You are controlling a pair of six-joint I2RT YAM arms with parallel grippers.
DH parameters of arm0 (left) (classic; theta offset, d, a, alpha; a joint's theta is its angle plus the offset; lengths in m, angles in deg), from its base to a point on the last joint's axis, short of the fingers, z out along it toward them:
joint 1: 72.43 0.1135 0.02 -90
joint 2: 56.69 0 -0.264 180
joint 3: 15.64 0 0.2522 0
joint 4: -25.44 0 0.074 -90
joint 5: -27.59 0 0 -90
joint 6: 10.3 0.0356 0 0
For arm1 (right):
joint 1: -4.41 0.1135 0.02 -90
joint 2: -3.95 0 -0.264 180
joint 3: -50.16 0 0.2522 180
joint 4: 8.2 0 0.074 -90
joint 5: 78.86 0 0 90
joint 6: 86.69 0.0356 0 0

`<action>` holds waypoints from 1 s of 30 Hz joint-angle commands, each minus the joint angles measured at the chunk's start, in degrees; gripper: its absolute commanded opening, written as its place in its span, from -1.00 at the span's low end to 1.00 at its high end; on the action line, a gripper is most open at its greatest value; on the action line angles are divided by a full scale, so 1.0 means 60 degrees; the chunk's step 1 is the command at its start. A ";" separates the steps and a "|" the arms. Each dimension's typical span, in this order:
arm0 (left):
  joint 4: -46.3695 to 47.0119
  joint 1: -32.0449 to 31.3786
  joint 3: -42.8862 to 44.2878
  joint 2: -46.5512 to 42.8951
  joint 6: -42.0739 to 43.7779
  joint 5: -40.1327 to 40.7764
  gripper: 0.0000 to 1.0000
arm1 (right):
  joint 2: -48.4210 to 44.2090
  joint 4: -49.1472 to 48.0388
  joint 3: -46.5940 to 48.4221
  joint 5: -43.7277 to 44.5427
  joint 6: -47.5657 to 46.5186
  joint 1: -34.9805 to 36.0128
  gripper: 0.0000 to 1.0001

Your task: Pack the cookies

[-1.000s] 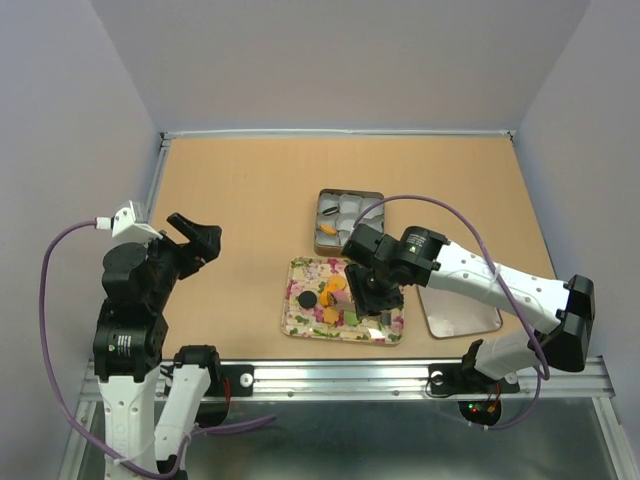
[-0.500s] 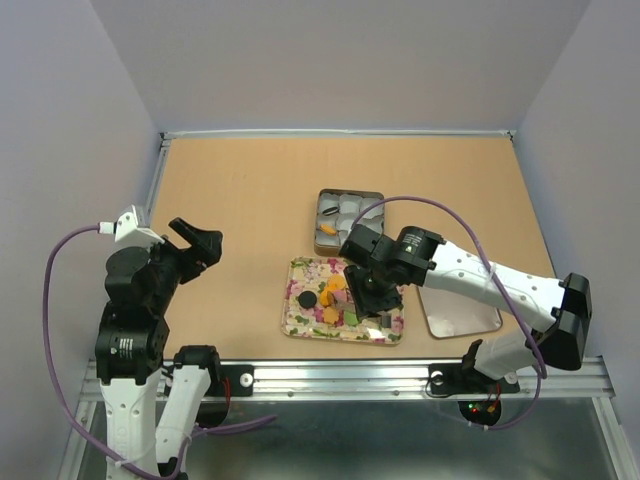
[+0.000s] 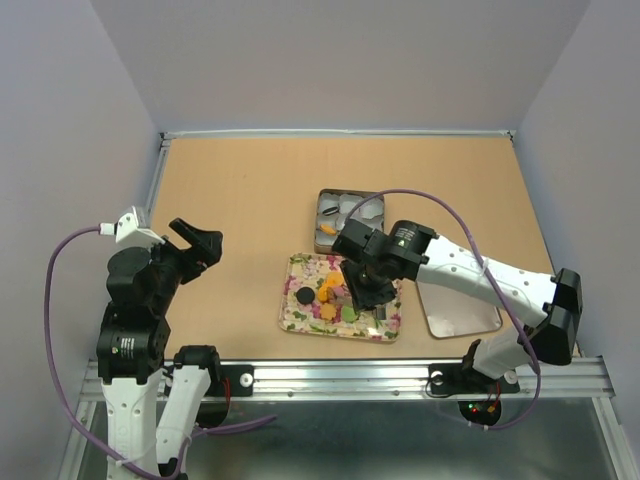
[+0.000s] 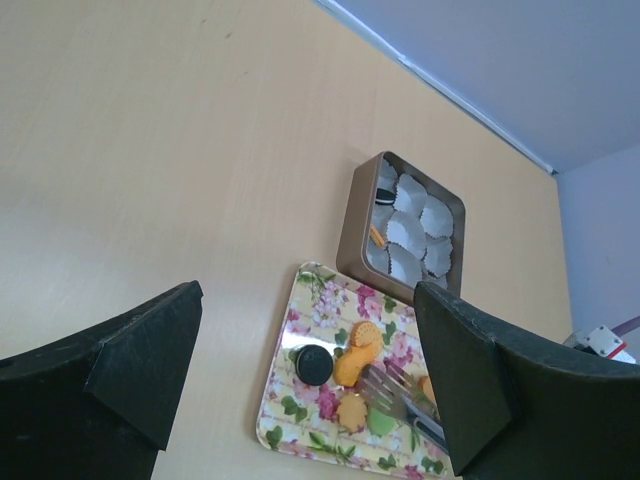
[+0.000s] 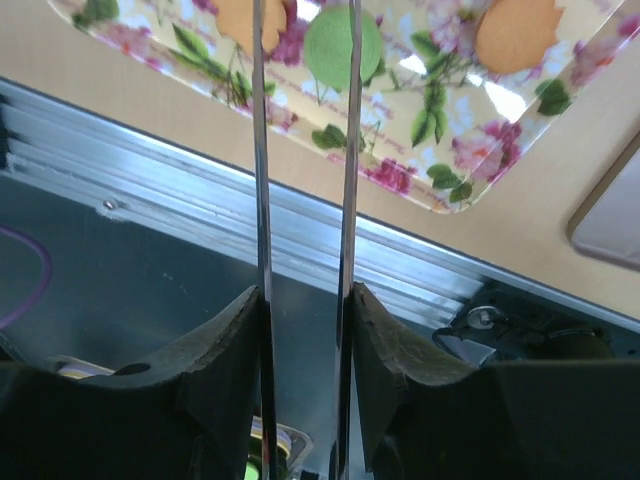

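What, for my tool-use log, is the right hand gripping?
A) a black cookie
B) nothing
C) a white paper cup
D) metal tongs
D: in the right wrist view the two thin blades of the metal tongs run out from between the fingers of the right hand, reaching past the green cookie on the floral tray.

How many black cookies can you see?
2 black cookies: one on the floral tray's left side, one in the tin. The right gripper and its tongs may hide others.
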 commanded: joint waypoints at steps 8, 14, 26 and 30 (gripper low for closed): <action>0.0747 0.0027 -0.0245 -0.0116 0.0007 0.0194 0.97 | 0.1203 0.1579 0.4961 0.2018 -0.0543 -0.0098 -0.23; 0.0924 0.0027 -0.0275 -0.0043 0.0007 0.0252 0.97 | 0.2082 0.1565 0.5989 0.1989 -0.1187 -0.1107 -0.23; 0.1085 0.0027 -0.0421 0.0060 0.0080 0.0326 0.97 | 0.2494 0.0453 0.5113 0.1184 -0.1731 -0.2017 -0.24; 0.1085 0.0027 -0.0524 0.0016 0.0022 0.0355 0.97 | 0.2318 0.0100 0.4394 0.0978 -0.1658 -0.2003 -0.24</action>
